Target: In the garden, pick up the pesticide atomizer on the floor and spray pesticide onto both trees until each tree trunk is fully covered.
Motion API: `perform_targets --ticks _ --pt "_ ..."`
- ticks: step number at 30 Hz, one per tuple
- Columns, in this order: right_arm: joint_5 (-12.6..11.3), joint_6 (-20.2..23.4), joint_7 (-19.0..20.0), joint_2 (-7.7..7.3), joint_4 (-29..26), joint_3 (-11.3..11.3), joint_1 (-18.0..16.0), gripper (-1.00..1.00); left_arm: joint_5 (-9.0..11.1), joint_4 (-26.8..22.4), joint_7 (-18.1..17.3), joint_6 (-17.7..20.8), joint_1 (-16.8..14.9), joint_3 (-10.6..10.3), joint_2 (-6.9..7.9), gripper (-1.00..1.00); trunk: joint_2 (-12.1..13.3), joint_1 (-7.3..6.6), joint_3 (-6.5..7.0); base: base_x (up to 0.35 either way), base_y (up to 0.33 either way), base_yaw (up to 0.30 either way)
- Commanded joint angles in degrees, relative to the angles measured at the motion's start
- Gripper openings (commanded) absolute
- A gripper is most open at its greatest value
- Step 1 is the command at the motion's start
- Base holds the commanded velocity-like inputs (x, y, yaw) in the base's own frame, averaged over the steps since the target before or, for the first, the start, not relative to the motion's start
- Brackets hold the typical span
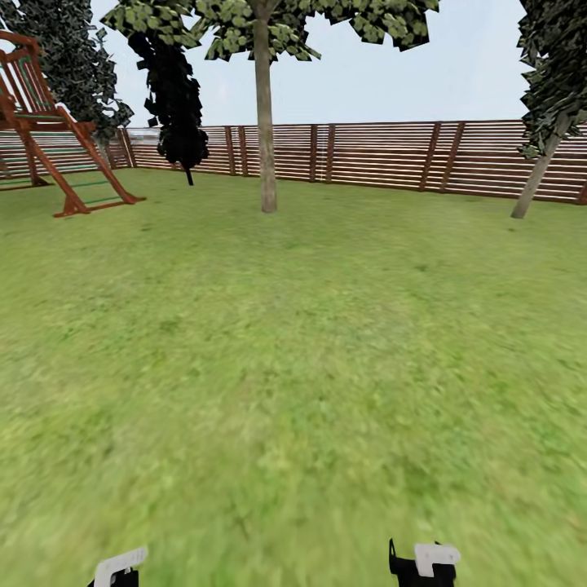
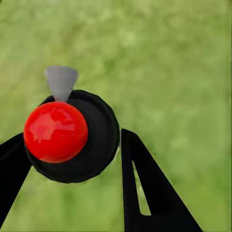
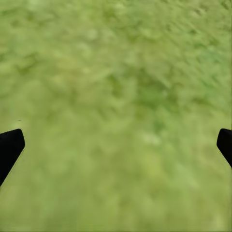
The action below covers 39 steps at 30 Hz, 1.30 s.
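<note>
Between the black fingers (image 2: pixel 145 188) of the left gripper (image 2: pixel 72 164), seen from the left wrist: one small black round-bodied pesticide atomizer (image 2: pixel 92 145) with a glossy red ball and a grey cone-shaped nozzle, pinched and carried above blurred green lawn (image 2: pixel 183 72). Right gripper (image 3: pixel 116 145) spread wide over the grass, nothing between its two dark tips. From the head view, both wrists low at the frame's edge, white-tabbed, left (image 1: pixel 118 567) and right (image 1: pixel 424 562). Ahead across open grass (image 1: pixel 293 350), two tall trees: one with a straight grey-brown trunk (image 1: pixel 267 122) near centre, another leaning pale trunk (image 1: pixel 538 175) at far right, both well apart from the robot. Beyond them, one reddish-brown horizontal-slat wooden fence (image 1: pixel 375 155), one narrow black cone-shaped tree (image 1: pixel 175 98), one red-brown wooden play frame (image 1: pixel 57 130). Pickup judged done; transit toward the first trunk in hand. Next: drive close to the central trunk, raise the left arm, aim the nozzle at the bark, spray along its full height, then on to the second.
</note>
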Motion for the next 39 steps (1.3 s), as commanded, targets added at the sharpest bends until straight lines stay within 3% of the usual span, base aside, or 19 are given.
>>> perform_targets --ticks 1,39 --pt "-0.03 -0.04 -0.49 0.01 0.05 0.48 -0.04 1.00 0.18 -0.02 0.27 -0.13 -0.02 -0.47 0.03 -1.00 -0.02 0.03 -0.05 0.345 0.000 0.000" --pt "-0.12 -0.04 -0.42 0.10 -0.04 0.48 -0.04 1.00 0.18 -0.02 0.27 -0.13 -0.02 -0.47 -0.04 -1.00 -0.02 0.03 -0.05 0.345 0.000 0.041"
